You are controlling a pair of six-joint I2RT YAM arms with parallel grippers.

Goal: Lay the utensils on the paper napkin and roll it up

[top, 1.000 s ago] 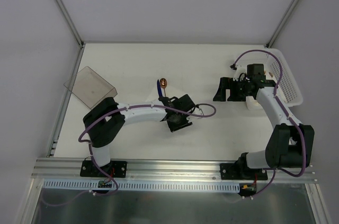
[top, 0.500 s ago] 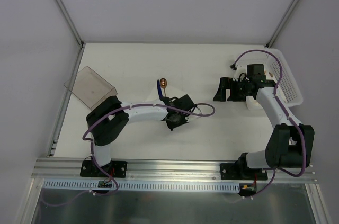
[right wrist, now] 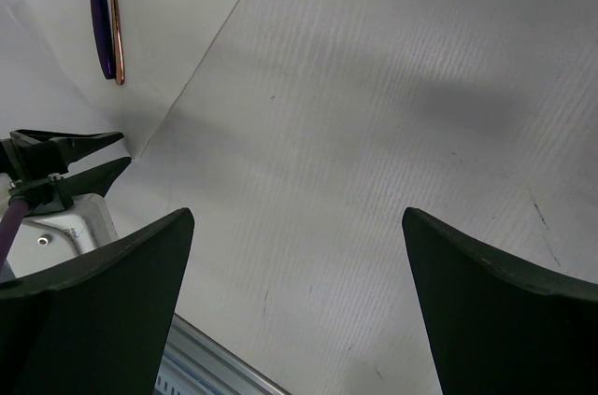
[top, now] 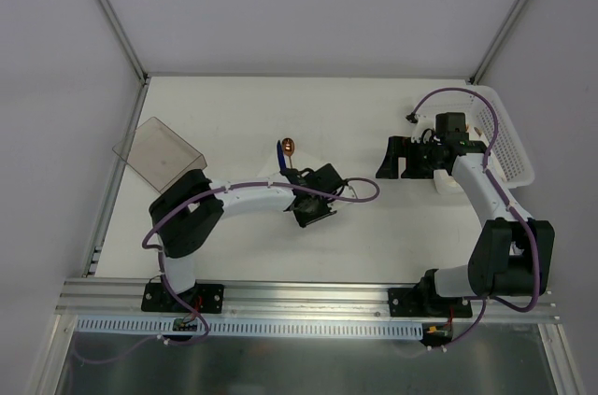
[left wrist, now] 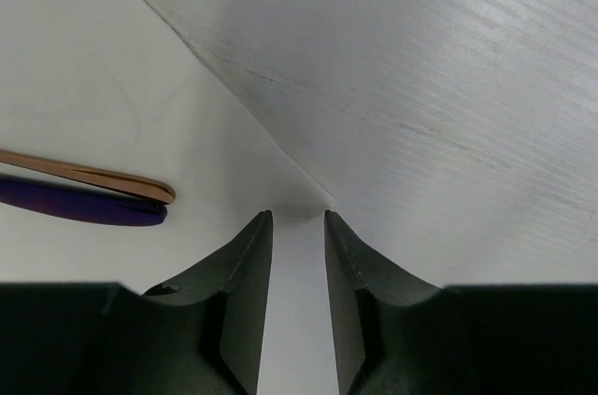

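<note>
The white paper napkin [left wrist: 112,87] lies flat on the table; it also shows in the right wrist view [right wrist: 159,12]. Two utensils lie side by side on it: a thin copper-tan one [left wrist: 93,176] and a dark blue-purple one [left wrist: 84,206]. In the top view the tan spoon bowl [top: 289,145] is just beyond my left gripper [top: 304,191]. My left gripper [left wrist: 298,218] sits low at the napkin's near corner. Its jaws are narrowly apart with the corner between them. My right gripper [top: 404,160] is wide open and empty above bare table.
A white perforated basket [top: 509,134] stands at the right edge, behind my right arm. A clear smoky plastic container [top: 157,154] lies tipped at the left edge. An aluminium rail [top: 308,294] runs along the near edge.
My left gripper has shifted slightly up toward the utensils. The right arm, the napkin and the utensils have not moved.
</note>
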